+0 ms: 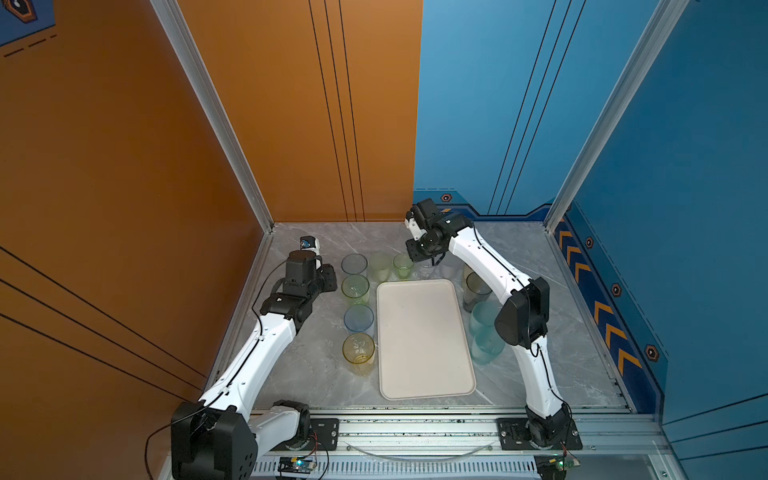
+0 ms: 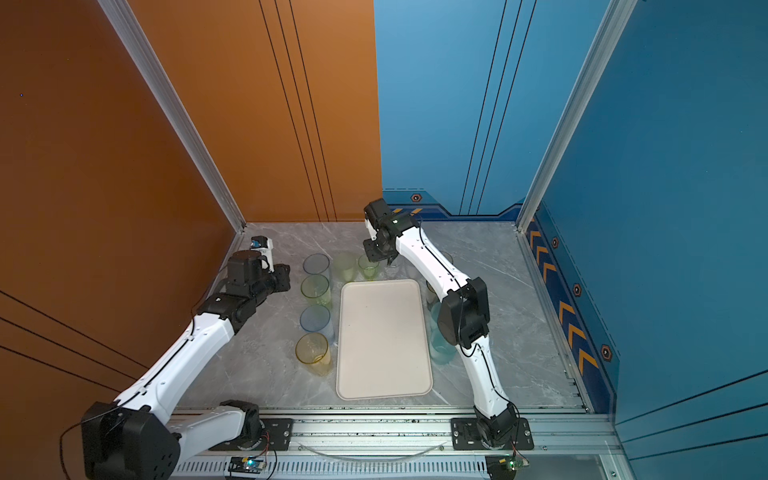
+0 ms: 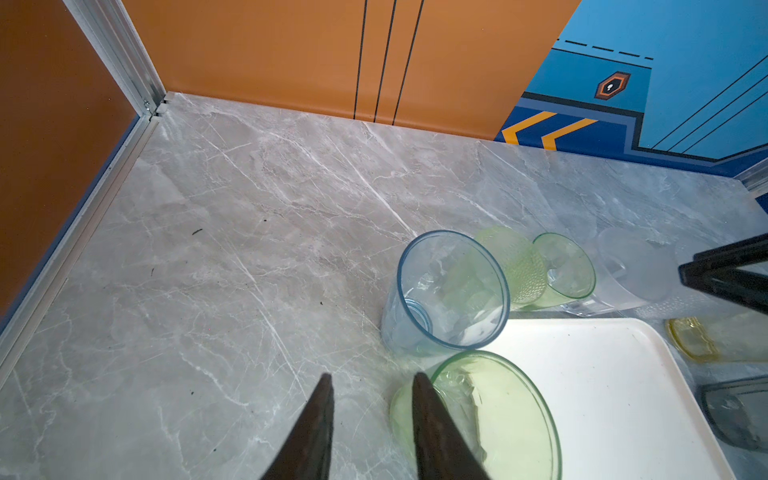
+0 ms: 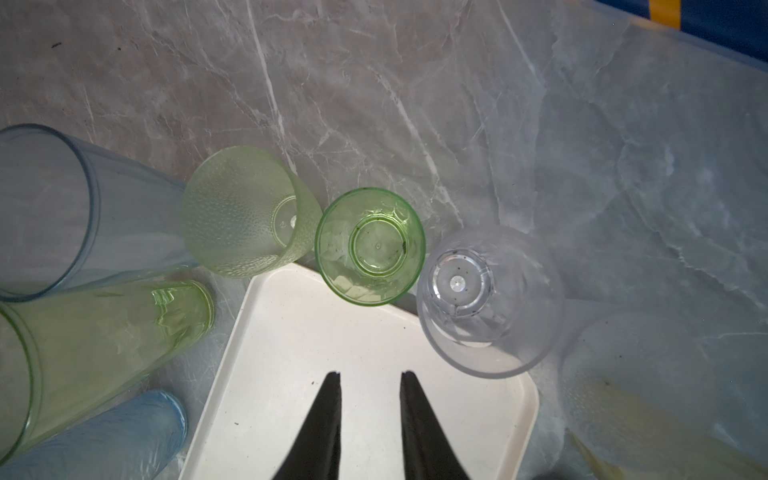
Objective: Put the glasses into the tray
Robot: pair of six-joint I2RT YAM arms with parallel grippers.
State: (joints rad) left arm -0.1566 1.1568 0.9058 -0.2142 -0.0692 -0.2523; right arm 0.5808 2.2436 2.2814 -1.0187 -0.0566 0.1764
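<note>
A: Tray (image 1: 424,340) position?
B: Mid-table (image 1: 316,374). Glasses (image 1: 355,287) stand on the table along its left, far end and right.
A: Fingers?
B: Left gripper (image 3: 372,376): narrow gap, nothing between, just beside a green glass (image 3: 494,415). Right gripper (image 4: 370,374): narrow gap, nothing between, above the tray's far end, near a clear glass (image 4: 490,299).

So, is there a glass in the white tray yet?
No, the cream-white tray holds nothing; the yellow glass stands beside it on the marble table.
</note>
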